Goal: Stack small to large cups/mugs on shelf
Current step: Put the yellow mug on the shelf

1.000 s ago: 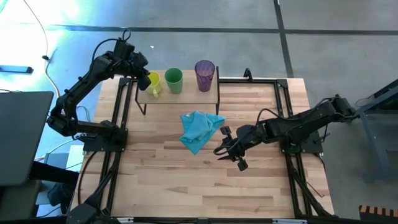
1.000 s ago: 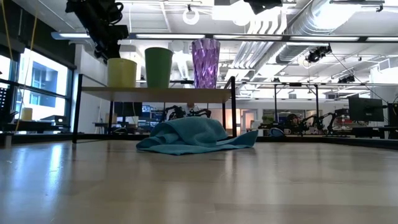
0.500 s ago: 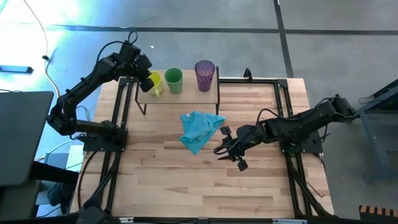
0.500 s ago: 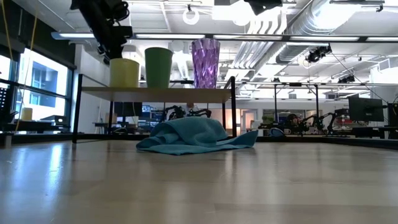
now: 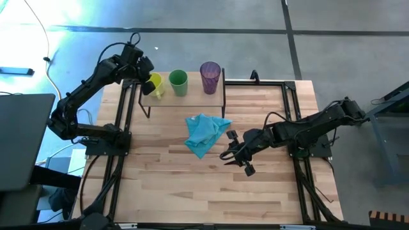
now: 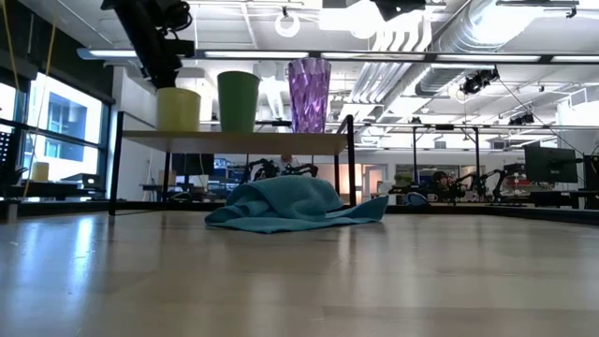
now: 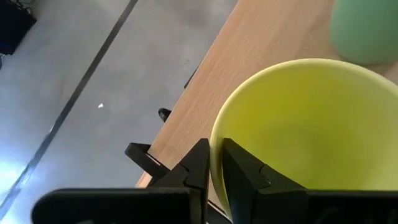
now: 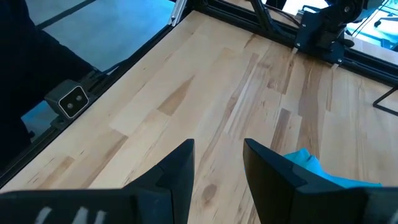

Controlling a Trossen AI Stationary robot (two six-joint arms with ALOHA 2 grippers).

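From my remote station I watched the left gripper [image 5: 149, 78] hang over the left end of the shelf [image 5: 192, 97], its fingers [image 7: 198, 167] clenched on the rim of the yellow mug [image 5: 156, 85], one finger inside the wall and one outside, as the left wrist view showed. The mug stood at the shelf's left end, with the green cup [image 5: 178, 82] just beside it in the middle and the purple tumbler [image 5: 210, 76] near the right end, apart from the cup. In the low view all three stood upright in a row on the board, yellow mug [image 6: 179, 109], green cup [image 6: 238, 101] and purple tumbler [image 6: 310, 95], the shelf [image 6: 234, 139] raised on thin black legs near the far edge of the tabletop [image 5: 192, 191]. A blue cloth [image 5: 204, 133] lay crumpled on the tabletop in front of the shelf. The right gripper [image 5: 235, 154] waited high over the tabletop, to the right of the cloth, its fingers [image 8: 174, 171] parted and holding nothing.
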